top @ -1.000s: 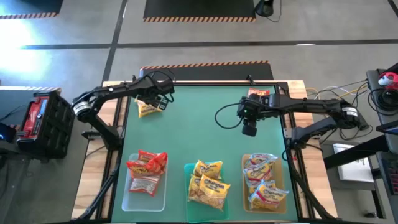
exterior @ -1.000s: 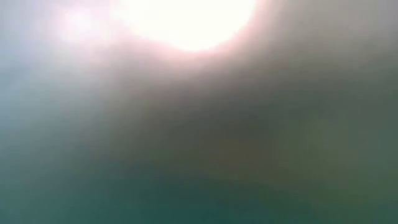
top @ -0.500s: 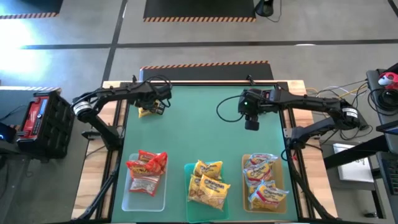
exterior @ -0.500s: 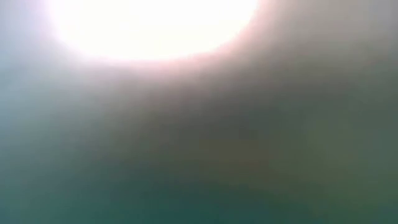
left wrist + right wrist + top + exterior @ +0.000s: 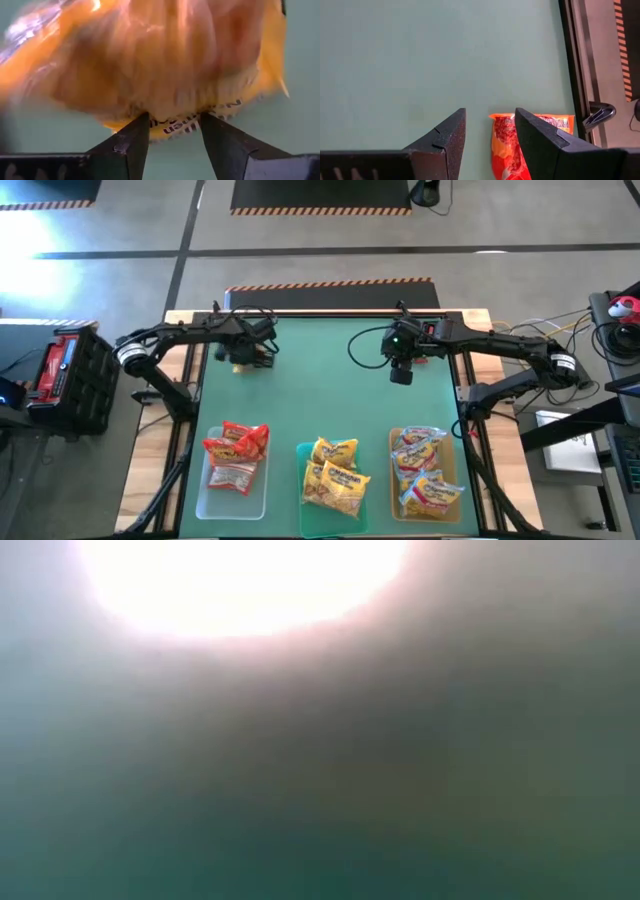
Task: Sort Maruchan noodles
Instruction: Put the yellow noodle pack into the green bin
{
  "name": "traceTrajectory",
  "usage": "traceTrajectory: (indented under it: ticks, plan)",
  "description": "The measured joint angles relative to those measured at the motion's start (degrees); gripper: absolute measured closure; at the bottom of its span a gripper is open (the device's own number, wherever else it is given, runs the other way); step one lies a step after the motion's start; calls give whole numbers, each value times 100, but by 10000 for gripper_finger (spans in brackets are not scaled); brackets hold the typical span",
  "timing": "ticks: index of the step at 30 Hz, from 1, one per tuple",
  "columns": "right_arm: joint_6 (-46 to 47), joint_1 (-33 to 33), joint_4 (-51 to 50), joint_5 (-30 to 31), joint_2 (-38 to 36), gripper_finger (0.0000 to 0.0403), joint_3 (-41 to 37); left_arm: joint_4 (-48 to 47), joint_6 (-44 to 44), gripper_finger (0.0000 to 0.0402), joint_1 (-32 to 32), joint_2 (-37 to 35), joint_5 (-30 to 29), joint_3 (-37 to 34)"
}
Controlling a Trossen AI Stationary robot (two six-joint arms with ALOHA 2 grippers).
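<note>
The low view gives nothing but a bright glare over a greenish blur; no thing can be made out there. From above, the left hand (image 5: 243, 352) sits at the far left part of the green table (image 5: 320, 400), and the yellow packet (image 5: 239, 361) under it is almost wholly covered by the arm — only a sliver shows. The left wrist view fills that gap: the packet (image 5: 165, 65) crowds the picture, blurred, with its printed edge at the tips of the two dark fingers (image 5: 131, 140), which stand apart, so this hand does not yet grip the yellow packet. The right hand (image 5: 401, 370) hangs over the far right part of the table, and the high view barely shows a red packet (image 5: 418, 332) behind the arm near the far edge. The right wrist view shows that red packet (image 5: 512, 145) lying on the table, partly cut off by the picture's edge and seen in the gap between the fingers (image 5: 447, 140), which stand apart and hold nothing. Along the near edge, the high view alone shows three trays — a clear tray (image 5: 208, 498) with red packets (image 5: 237, 446), a teal tray (image 5: 305, 525) with yellow packets (image 5: 335, 472), an amber tray (image 5: 396, 498) with white-labelled packets (image 5: 424, 470).
</note>
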Motion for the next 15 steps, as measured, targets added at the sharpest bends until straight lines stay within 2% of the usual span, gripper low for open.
traceTrajectory:
  ticks: [5, 8, 12, 15]
  plan:
    - [164, 0, 4, 2, -1, 243, 0, 1289, 282, 239, -490, 11, 1612, 190]
    - [200, 0, 30, 2, -2, 243, 0, 2644, 201, 239, -700, 11, 2167, 272]
    - [307, 0, 102, 2, -2, 243, 0, 4392, -98, 239, -787, 11, 2298, 444]
    - [418, 0, 102, 0, -2, 243, 0, 4552, 262, 239, -755, 11, 2200, 764]
